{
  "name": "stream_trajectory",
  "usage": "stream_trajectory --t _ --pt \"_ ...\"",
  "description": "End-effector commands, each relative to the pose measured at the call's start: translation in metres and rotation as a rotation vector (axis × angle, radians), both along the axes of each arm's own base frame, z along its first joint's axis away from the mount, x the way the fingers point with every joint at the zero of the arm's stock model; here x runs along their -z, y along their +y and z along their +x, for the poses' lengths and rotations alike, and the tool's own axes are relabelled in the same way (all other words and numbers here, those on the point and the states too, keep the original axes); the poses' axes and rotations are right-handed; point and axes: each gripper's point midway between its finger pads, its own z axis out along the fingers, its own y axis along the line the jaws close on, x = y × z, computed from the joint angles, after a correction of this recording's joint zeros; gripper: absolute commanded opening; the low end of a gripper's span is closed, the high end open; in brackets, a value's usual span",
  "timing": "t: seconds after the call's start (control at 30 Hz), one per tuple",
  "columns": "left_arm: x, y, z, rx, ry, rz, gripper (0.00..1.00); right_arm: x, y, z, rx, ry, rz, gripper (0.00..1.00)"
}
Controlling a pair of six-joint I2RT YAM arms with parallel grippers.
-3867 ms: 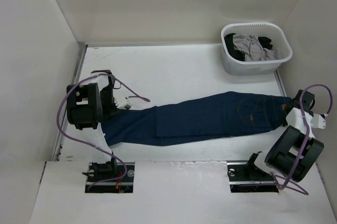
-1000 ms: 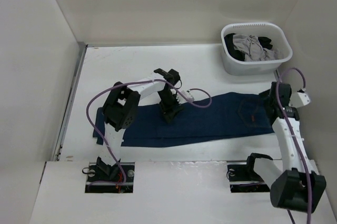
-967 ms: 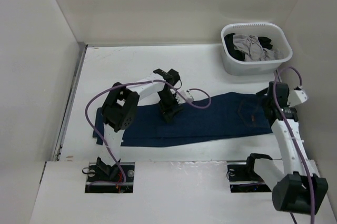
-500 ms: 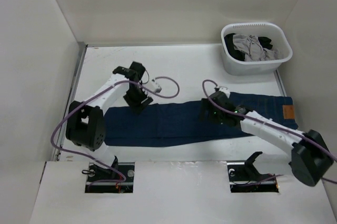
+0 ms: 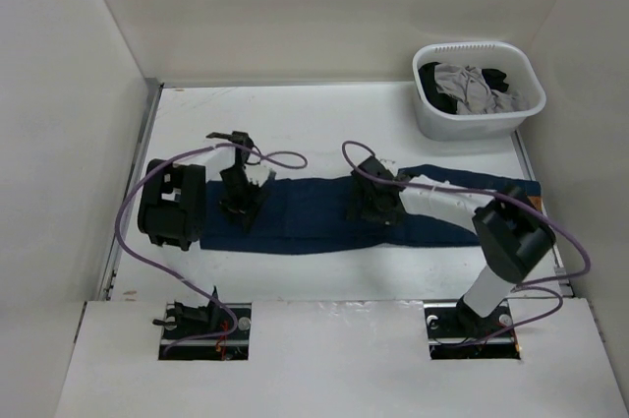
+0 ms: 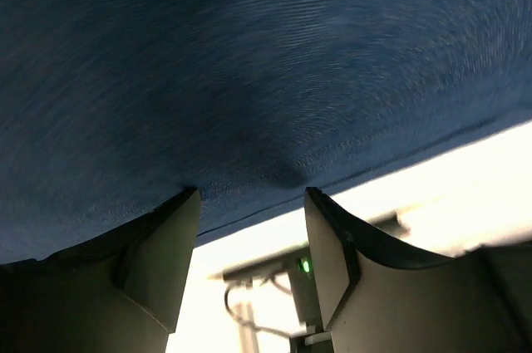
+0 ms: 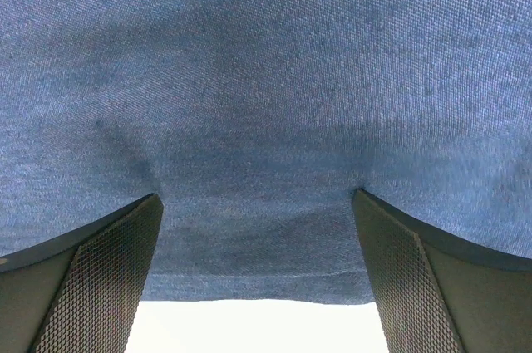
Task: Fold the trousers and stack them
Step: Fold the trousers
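The trousers (image 5: 314, 211), dark navy denim, lie flat and stretched lengthwise across the middle of the table, waist to the right. My left gripper (image 5: 241, 207) stands over the leg end. In the left wrist view its fingertips (image 6: 193, 197) touch the trousers (image 6: 249, 62) at their near edge, and the left gripper (image 6: 251, 195) is partly open with trousers and white table showing in the gap. My right gripper (image 5: 369, 207) is down on the mid-section. In the right wrist view the right gripper (image 7: 258, 195) is wide open, both tips denting the trousers (image 7: 266, 62), with nothing clasped.
A white laundry basket (image 5: 432, 123) with grey and black garments (image 5: 472, 89) stands at the back right corner. White walls close in the table on the left, back and right. The arm bases sit in cut-outs at the near edge.
Both grippers have slid left along the trousers: the left from the middle to the leg end, the right from the waist to the middle. The cloth now lies flatter.
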Motion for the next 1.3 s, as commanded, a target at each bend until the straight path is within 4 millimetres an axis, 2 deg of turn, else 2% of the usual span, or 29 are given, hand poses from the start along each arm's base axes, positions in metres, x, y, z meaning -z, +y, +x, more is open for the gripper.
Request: stream_trajectory --t 0.0,0.17,0.23,0.33,0.4,0.47,0.53,0.6,0.63,0.73,0.8,0.87,1.07,1.23,1.27 --pt "0.000 -0.002 0.085 -0.078 -0.273 -0.049 0.54 -0.003 0.000 0.048 0.005 -0.035 -0.013 1.00" --pt "0.004 0.025 0.112 -0.091 -0.310 -0.008 0.54 -0.015 0.002 0.111 -0.061 -0.074 -0.053 1.00" --pt "0.007 0.041 0.121 -0.113 -0.327 0.021 0.53 -0.019 0.002 0.118 -0.067 -0.077 -0.038 1.00" --pt "0.010 0.063 0.132 -0.134 -0.350 0.053 0.54 -0.044 -0.007 0.117 -0.033 -0.153 0.034 1.00" --pt "0.013 0.077 0.135 -0.151 -0.351 0.075 0.54 -0.067 -0.032 0.109 0.072 -0.235 0.097 1.00" --pt "0.013 0.090 0.137 -0.177 -0.358 0.088 0.54 -0.085 -0.077 0.096 0.262 -0.291 0.162 1.00" --pt "0.012 0.099 0.139 -0.208 -0.372 0.083 0.54 -0.089 -0.131 0.073 0.495 -0.317 0.213 1.00" --pt "0.007 0.100 0.139 -0.230 -0.381 0.070 0.54 -0.082 -0.179 0.040 0.744 -0.327 0.263 1.00" --pt "0.007 0.099 0.136 -0.234 -0.377 0.057 0.54 -0.077 -0.197 0.025 0.849 -0.329 0.288 1.00" --pt "0.007 0.093 0.126 -0.240 -0.365 0.032 0.54 -0.057 -0.234 -0.010 1.107 -0.332 0.346 1.00" --pt "0.009 0.092 0.120 -0.240 -0.360 0.031 0.54 -0.039 -0.254 -0.025 1.248 -0.320 0.366 1.00" --pt "0.008 0.095 0.119 -0.246 -0.370 0.032 0.54 -0.026 -0.269 -0.030 1.329 -0.306 0.358 1.00" --pt "0.003 0.105 0.121 -0.281 -0.392 0.028 0.54 -0.017 -0.305 -0.012 1.410 -0.301 0.312 1.00" --pt "-0.001 0.109 0.121 -0.307 -0.409 0.019 0.54 0.001 -0.319 -0.012 1.464 -0.222 0.275 1.00" --pt "-0.002 0.110 0.121 -0.310 -0.411 0.020 0.54 0.003 -0.320 -0.010 1.469 -0.220 0.281 0.96"
